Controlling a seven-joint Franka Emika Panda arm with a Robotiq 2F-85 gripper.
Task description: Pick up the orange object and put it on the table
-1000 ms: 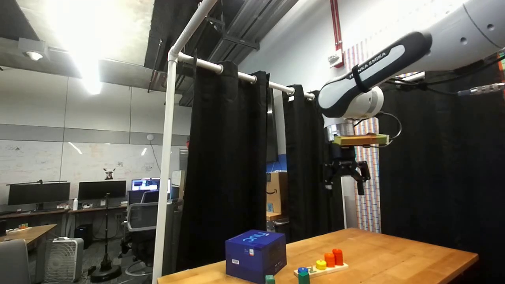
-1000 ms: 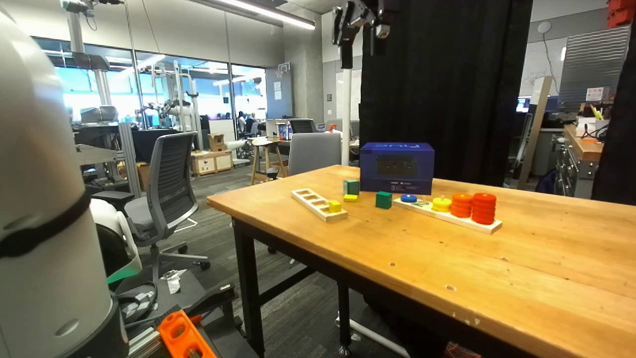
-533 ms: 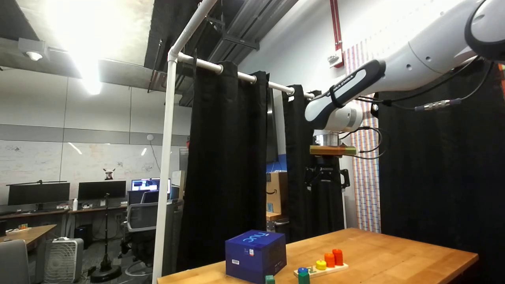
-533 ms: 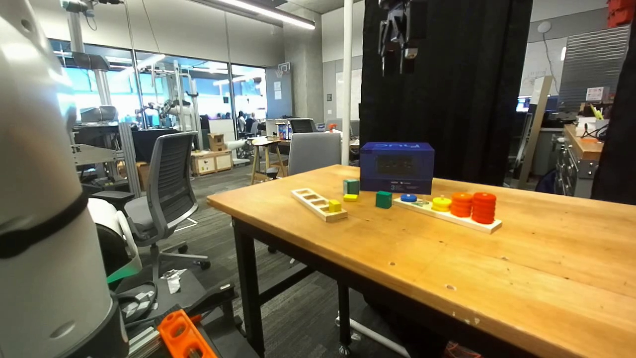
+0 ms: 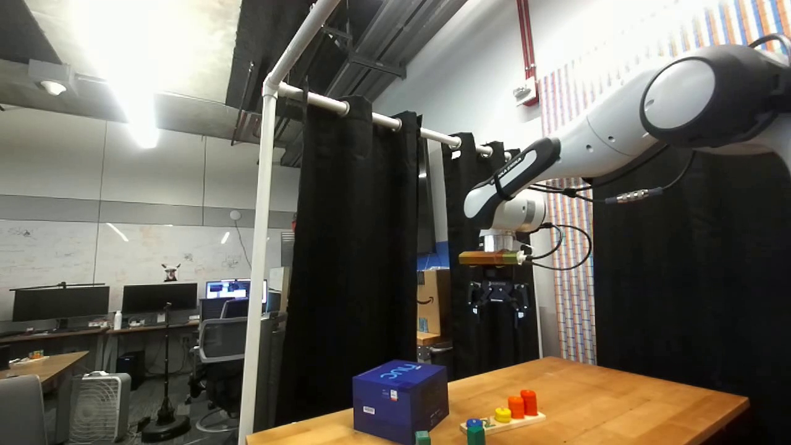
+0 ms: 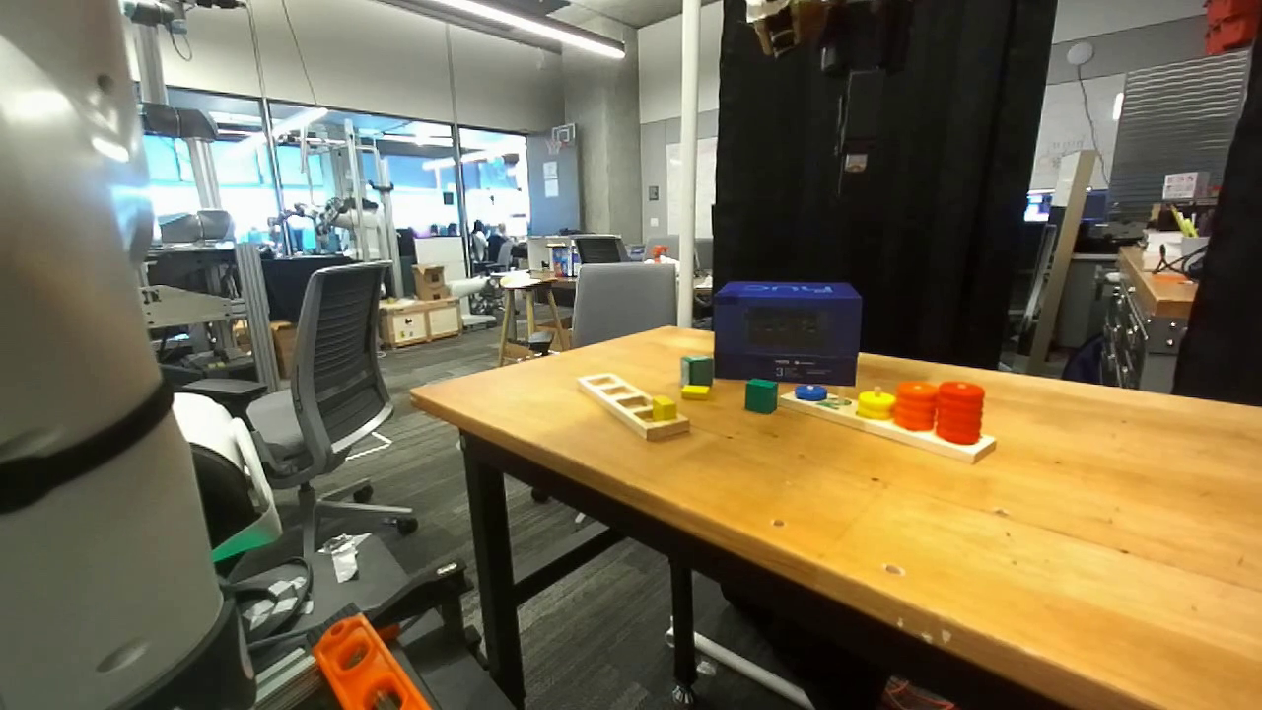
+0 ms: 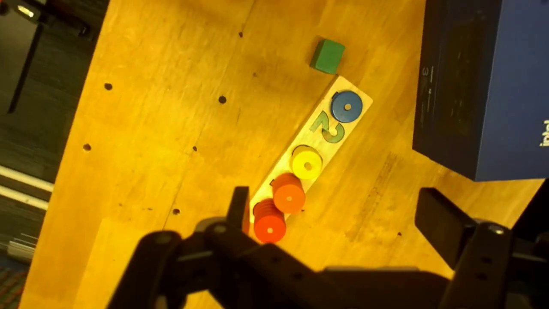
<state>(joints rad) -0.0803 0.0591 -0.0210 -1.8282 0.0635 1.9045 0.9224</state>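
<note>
In the wrist view we see the jaws of the black two-fingered gripper (image 7: pixel 334 208) standing wide apart; in both exterior views it hangs well above the light brown wooden table (image 6: pixel 1085 513). We find the orange stack of round rings (image 7: pixel 288 195) upright on the pale wooden board (image 7: pixel 305 137) (a green numeral (image 7: pixel 318 121) marks its face), between the squat yellow rings (image 7: pixel 307 160) and the taller red stack of rings (image 7: pixel 269 224). Near the board stands the dark blue cardboard box (image 6: pixel 787 333).

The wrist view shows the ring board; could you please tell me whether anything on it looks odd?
Slightly odd: the green 2 on the ring board shows plainly, whereas the orange stack, red stack, yellow stack and blue ring cover their spots.
</note>
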